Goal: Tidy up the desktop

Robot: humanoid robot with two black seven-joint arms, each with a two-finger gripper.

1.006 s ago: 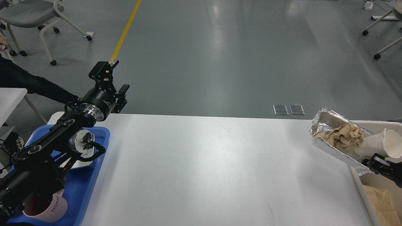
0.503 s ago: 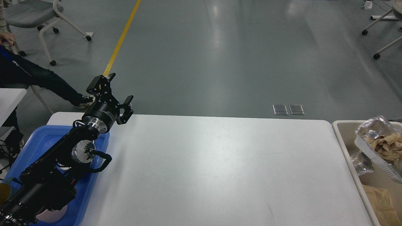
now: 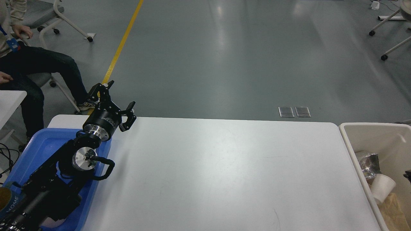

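Observation:
The white desktop fills the middle of the head view, and nothing lies on its bare surface. My left gripper is open and empty. It hovers over the desktop's far left corner, just beyond the blue tray. My left arm reaches over that tray from the lower left. My right gripper is out of view. Only a dark sliver shows at the right edge, over the beige bin.
The beige bin stands against the desktop's right edge and holds crumpled foil, a white paper cup and brown paper. A mug marked HOME sits in the blue tray, partly hidden by my arm. A seated person is at the far left.
The foil tray with brown paper and the white cup dropped into the beige bin. My right arm has withdrawn past the right edge. My left gripper moved lower and slightly nearer.

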